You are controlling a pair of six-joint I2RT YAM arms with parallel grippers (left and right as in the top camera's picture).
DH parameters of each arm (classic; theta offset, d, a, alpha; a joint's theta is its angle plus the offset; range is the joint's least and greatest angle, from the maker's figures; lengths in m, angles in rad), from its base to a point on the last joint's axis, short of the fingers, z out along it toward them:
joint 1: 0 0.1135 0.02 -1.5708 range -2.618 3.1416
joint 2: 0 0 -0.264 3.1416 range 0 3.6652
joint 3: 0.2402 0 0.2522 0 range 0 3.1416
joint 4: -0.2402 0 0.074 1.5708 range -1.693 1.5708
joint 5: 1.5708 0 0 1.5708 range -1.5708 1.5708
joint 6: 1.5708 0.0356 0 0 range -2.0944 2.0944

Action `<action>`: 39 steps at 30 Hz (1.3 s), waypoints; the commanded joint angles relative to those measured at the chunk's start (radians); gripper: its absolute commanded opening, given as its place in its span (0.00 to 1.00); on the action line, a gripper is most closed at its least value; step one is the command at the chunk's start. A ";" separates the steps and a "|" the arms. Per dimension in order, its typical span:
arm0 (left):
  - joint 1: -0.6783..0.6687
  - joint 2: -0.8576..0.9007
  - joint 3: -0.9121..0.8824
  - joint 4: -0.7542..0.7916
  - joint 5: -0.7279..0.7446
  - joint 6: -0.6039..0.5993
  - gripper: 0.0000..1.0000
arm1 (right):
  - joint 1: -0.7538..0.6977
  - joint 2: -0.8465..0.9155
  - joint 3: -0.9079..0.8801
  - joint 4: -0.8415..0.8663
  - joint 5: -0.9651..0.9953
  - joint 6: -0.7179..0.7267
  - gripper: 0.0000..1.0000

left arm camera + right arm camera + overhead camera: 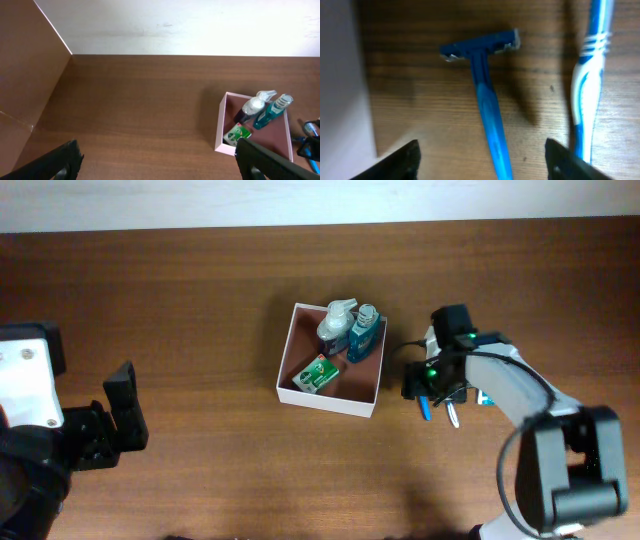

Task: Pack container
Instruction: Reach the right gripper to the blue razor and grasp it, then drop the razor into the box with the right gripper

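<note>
The container (326,404), a square shallow box with white walls and a pinkish-brown inside, sits mid-table. It holds a clear spray bottle (337,321), a blue bottle (365,333) and a green soap pack (316,373). My right gripper (437,388) is open just right of it, low over a blue razor (487,100) that lies between the fingers (482,156). A blue-white toothbrush (587,75) lies beside the razor. My left gripper (133,412) is open and empty at the far left; its wrist view shows the container (220,124) ahead to the right.
The container's white wall (340,100) is close on the left in the right wrist view. The razor (426,407) and toothbrush (453,416) lie side by side on the brown wooden table (200,300). A pale wall borders the far edge.
</note>
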 commanded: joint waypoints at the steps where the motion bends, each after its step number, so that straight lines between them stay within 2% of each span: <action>1: 0.004 -0.001 -0.001 0.000 -0.017 0.013 0.99 | 0.004 0.042 0.011 0.017 0.046 0.031 0.64; 5: 0.004 -0.001 -0.001 0.000 -0.017 0.013 0.99 | 0.004 0.077 0.011 0.024 0.047 0.031 0.56; 9: 0.004 -0.001 -0.001 0.000 -0.017 0.013 1.00 | 0.004 0.085 0.011 0.032 0.051 0.031 0.28; 15: 0.004 -0.001 -0.001 0.000 -0.017 0.013 0.99 | 0.004 0.076 0.012 0.020 0.058 0.031 0.04; 20: 0.004 -0.001 -0.001 0.000 -0.017 0.013 0.99 | 0.005 0.016 0.058 -0.047 0.079 0.031 0.04; 26: 0.004 -0.001 -0.001 0.000 -0.017 0.013 1.00 | 0.049 -0.158 0.249 -0.248 0.067 0.024 0.04; 29: 0.004 -0.001 -0.001 0.000 -0.017 0.013 0.99 | 0.143 -0.256 0.352 -0.307 0.011 -0.060 0.04; 33: 0.004 -0.001 -0.001 0.000 -0.017 0.013 0.99 | 0.313 -0.316 0.384 -0.269 0.001 -0.168 0.04; 39: 0.004 -0.001 -0.001 0.000 -0.017 0.013 0.99 | 0.503 -0.241 0.379 -0.166 0.041 -0.427 0.04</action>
